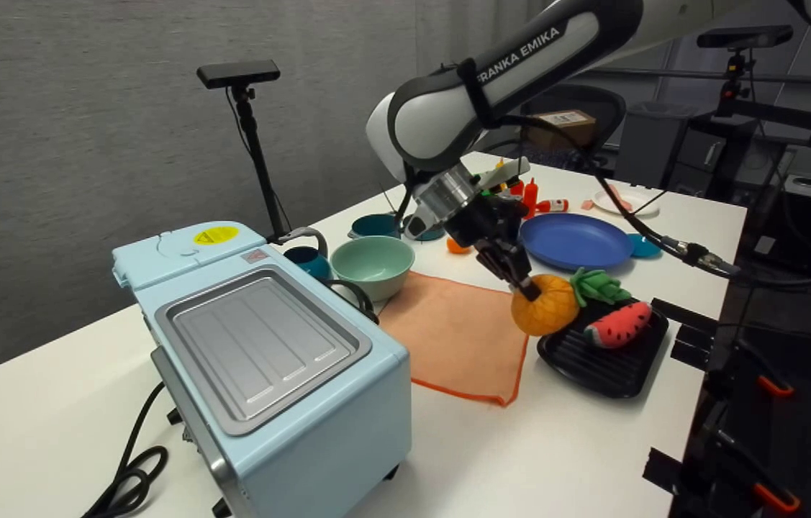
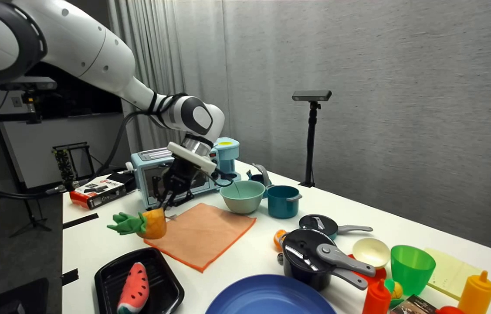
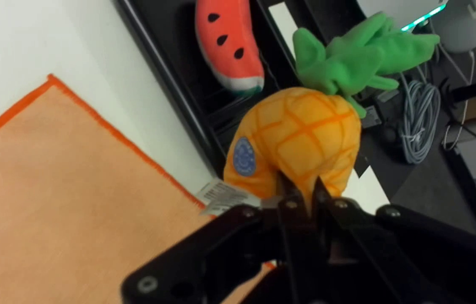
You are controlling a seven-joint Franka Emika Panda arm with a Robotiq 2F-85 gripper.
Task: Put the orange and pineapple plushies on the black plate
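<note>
Gripper (image 3: 302,185) pinches the pineapple plushie (image 3: 301,135), tag (image 3: 226,196) illegible, beneath an arm (image 1: 556,52) lettered "FRANKA EMIKA".

White table (image 1: 477,460) beneath an orange cloth (image 1: 455,331), black tray (image 1: 592,368), blue plate (image 1: 578,241) and toaster oven (image 1: 333,435).

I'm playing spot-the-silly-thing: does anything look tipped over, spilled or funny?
Yes, the pineapple plushie looks funny. The gripper pinches its body and holds it sideways, with green leaves poking out instead of up. I see nothing spilled.
</note>
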